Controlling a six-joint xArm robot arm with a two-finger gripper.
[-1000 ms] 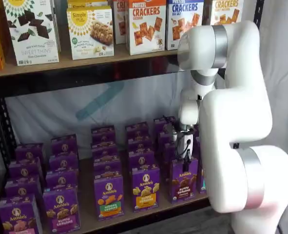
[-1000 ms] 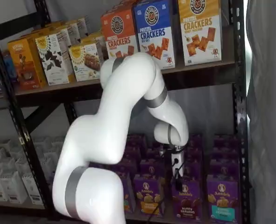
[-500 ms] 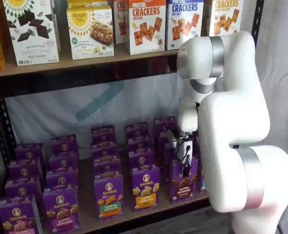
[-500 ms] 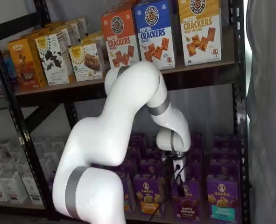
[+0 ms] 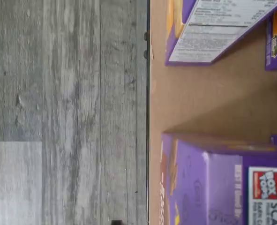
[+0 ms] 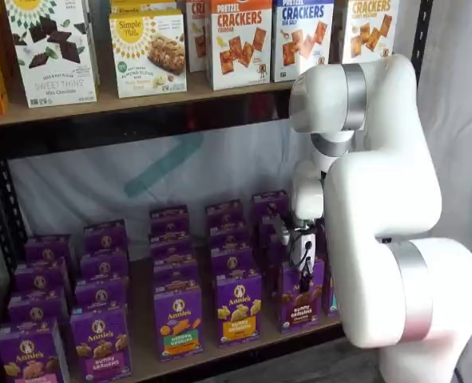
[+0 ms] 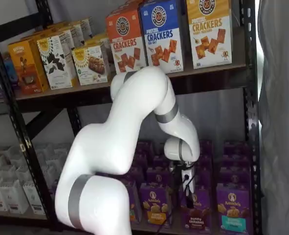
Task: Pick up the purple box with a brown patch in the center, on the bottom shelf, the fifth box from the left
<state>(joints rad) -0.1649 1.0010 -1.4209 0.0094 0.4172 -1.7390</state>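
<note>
The gripper hangs at the top of the purple box in both shelf views, its black fingers down around the carton's upper edge; from here I cannot tell whether they stand apart or have closed on it. The purple box sits at the front of the bottom shelf, upright, its long axis vertical and its bunny-cracker face turned outward toward the room. Beside it stands a purple carton with a yellow-orange band, and on the other side one with a teal band.

The shelf deck is tan board with a black front rail, over a grey plank floor. Cracker boxes line the shelf above.

Against a second ago, the arm has come lower and the gripper, then just above the carton, now reaches its top.
</note>
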